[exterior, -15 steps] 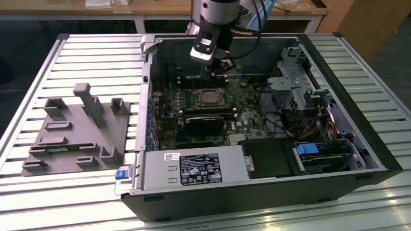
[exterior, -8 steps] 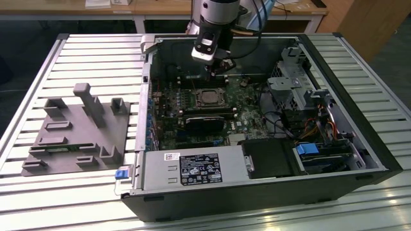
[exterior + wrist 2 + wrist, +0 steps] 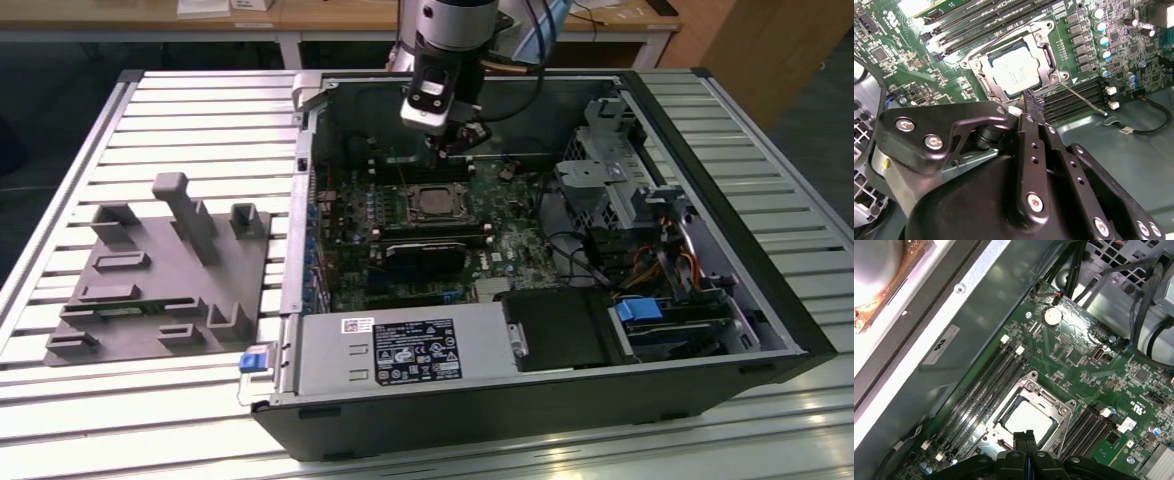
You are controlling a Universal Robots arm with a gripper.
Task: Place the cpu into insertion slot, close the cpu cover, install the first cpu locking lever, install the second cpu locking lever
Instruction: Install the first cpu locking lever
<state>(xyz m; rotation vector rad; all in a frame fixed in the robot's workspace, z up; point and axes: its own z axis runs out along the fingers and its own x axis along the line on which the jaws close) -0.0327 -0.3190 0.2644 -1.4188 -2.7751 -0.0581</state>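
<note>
The cpu [image 3: 1016, 70] lies flat in the insertion slot [image 3: 434, 203] on the green board, its silver top showing in both wrist views [image 3: 1030, 421]. The cpu cover [image 3: 1045, 49] is down over it, framing the chip [image 3: 1021, 390]. A thin metal locking lever [image 3: 1085, 99] sticks out from one corner of the socket, over the memory slots. My gripper [image 3: 1032, 101] hangs just above the socket's edge, its fingertips [image 3: 1024, 436] pressed together with nothing between them. In the exterior view the gripper [image 3: 450, 150] sits inside the open case, behind the socket.
Long black memory slots [image 3: 985, 382] flank the socket. A black block [image 3: 427, 255] sits in front of it. A power supply [image 3: 400, 350], a drive cage [image 3: 614, 190] and cables [image 3: 1149, 122] crowd the case. A grey fixture [image 3: 160, 270] stands on the slatted table at the exterior view's left.
</note>
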